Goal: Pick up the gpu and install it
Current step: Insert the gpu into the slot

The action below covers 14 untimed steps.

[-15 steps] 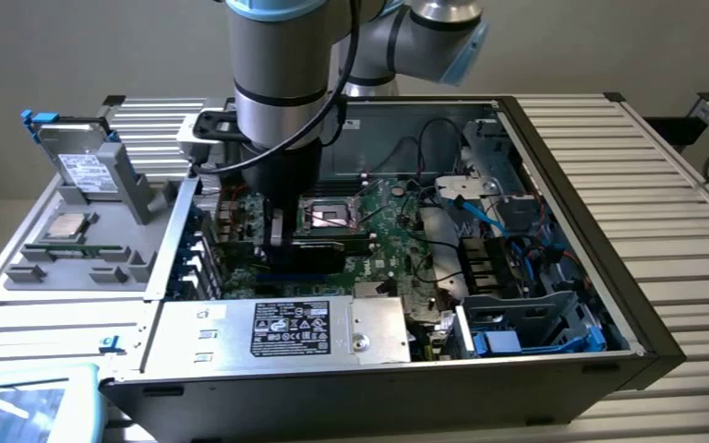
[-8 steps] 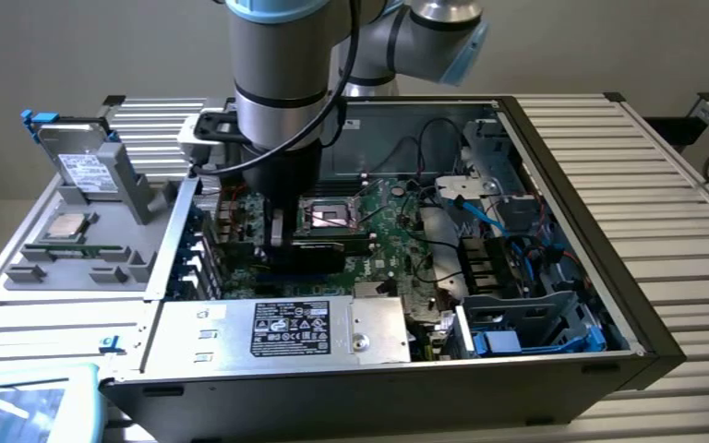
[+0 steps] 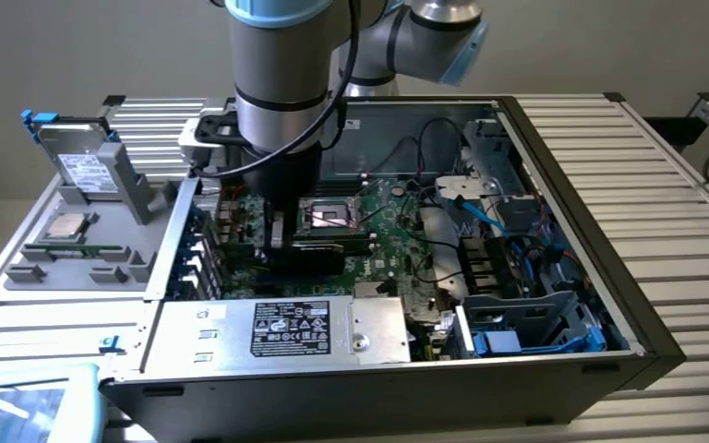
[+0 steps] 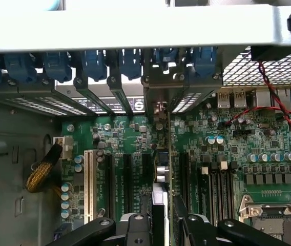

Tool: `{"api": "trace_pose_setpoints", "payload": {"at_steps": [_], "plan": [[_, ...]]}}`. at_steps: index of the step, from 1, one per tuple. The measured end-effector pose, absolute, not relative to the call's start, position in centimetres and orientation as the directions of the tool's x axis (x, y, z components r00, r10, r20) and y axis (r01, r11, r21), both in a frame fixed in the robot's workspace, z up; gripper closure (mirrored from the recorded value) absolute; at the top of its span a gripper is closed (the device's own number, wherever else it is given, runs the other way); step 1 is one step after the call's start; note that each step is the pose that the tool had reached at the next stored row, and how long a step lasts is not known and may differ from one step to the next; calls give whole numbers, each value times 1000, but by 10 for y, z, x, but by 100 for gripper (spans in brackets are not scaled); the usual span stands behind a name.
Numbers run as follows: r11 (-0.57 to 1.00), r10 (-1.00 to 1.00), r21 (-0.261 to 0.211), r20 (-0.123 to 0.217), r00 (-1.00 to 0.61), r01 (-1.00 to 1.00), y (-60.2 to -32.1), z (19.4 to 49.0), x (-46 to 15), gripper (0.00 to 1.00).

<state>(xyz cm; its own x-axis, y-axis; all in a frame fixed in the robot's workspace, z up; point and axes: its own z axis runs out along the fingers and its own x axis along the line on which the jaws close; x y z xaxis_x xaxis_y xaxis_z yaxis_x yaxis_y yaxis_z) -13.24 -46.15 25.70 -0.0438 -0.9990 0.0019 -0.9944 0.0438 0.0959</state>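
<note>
Exterior view, left to right:

- Grey tray (image 3: 53, 268) outside the case holds a silver drive (image 3: 84, 171) standing upright. A CPU (image 3: 69, 224) and a RAM stick (image 3: 78, 247) lie flat in front of it.
- Case (image 3: 367, 401) is open, with the PSU (image 3: 293, 328) along the near wall.
- Arm (image 3: 278, 74) reaches straight down into the case. Gripper (image 3: 287, 242) is low over the motherboard (image 3: 386, 240).
- gpu (image 3: 328, 244) is in the gripper, a dark block on edge, just in front of the socket (image 3: 330, 217), on the side toward the PSU.
- Right of the socket there are loose black and blue cables (image 3: 478, 217), then the drive cage (image 3: 527, 314) in the near right corner.

Wrist view:

- Gripper (image 4: 161, 225) is pinching the gpu (image 4: 161, 189), with the black fingers (image 4: 135, 228) pressed in on both faces.
- The card is seen edge-on, upright and in line with the expansion slots. Its far end is up against the rear bracket openings, under the blue latches (image 4: 91, 64).
- The white slot (image 4: 89, 179) sits well off to one side of the card, and the socket (image 4: 276, 220) and a red wire (image 4: 273, 97) are on the other side.
- I can't tell whether the card edge is fully seated in its slot.
</note>
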Motion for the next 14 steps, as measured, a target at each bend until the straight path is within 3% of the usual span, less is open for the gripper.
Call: {"api": "trace_pose_setpoints", "payload": {"at_steps": [14], "plan": [[44,-999,97,2,-44,-994,-459,256,-134,73]]}}
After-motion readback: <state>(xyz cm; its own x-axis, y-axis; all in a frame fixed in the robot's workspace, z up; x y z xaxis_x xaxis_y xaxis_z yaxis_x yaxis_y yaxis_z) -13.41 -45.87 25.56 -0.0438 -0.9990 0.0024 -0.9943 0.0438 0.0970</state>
